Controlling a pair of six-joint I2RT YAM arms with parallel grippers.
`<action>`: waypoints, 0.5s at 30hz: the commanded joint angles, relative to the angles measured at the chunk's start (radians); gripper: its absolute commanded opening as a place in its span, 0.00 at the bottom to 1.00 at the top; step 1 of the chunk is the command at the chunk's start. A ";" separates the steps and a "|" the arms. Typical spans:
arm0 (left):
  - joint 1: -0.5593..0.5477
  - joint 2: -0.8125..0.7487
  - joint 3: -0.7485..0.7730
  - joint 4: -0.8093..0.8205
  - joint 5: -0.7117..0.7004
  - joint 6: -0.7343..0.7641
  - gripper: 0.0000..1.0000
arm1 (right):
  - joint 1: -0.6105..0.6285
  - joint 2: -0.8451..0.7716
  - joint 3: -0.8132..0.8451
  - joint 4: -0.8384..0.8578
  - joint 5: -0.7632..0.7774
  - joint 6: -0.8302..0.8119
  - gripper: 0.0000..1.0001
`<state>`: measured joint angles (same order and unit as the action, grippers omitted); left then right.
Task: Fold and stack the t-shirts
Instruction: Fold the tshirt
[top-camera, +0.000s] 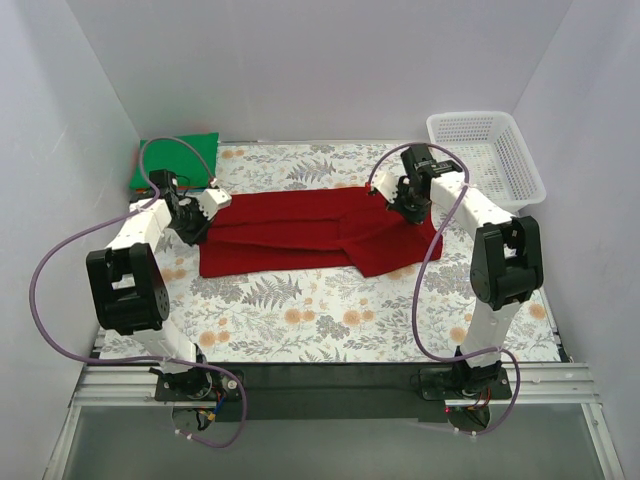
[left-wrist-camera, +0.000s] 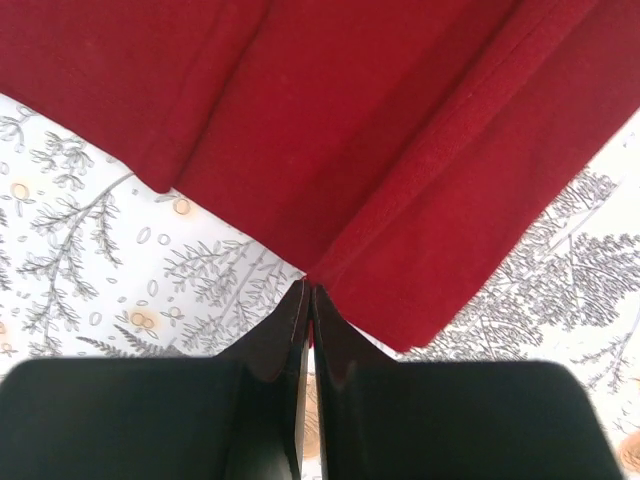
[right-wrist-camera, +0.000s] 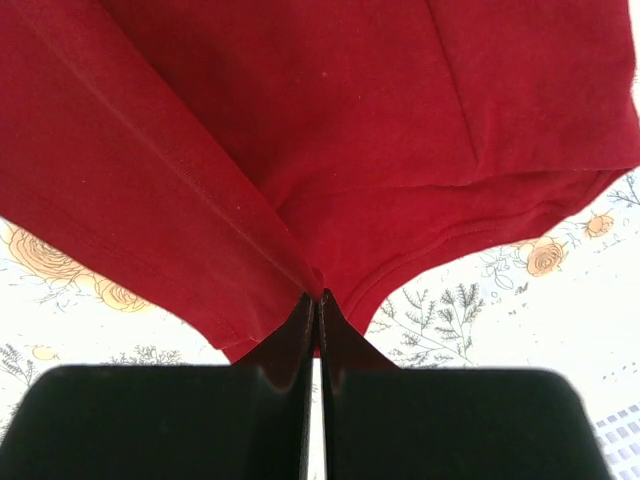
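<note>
Dark red t-shirt is being pinched tight by the left gripper and right gripper, possibly slipping free if tugged unevenly.

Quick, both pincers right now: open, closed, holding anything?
Left pincer: closed on the dark red t-shirt.
Right pincer: closed on the same shirt.

The dark red cloth t-shirt fills the span between the left hand and the right hand, each pinching one end. Nearer than both hands, the fern-printed surface offers open room. A folded bright green t-shirt lies beyond the left hand. A white plastic lattice basket stands outward of the right hand.
</note>
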<state>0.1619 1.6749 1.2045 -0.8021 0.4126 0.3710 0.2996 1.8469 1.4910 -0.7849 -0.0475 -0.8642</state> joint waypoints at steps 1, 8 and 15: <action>0.007 0.002 0.043 0.050 0.031 -0.017 0.00 | -0.010 0.011 0.046 -0.014 0.006 -0.025 0.01; 0.007 0.031 0.063 0.075 0.028 -0.024 0.00 | -0.020 0.032 0.057 -0.013 0.001 -0.022 0.01; 0.007 0.060 0.067 0.098 0.017 -0.027 0.00 | -0.030 0.064 0.081 -0.013 -0.003 -0.018 0.01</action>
<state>0.1619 1.7374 1.2446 -0.7322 0.4191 0.3466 0.2798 1.8950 1.5265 -0.7876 -0.0483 -0.8680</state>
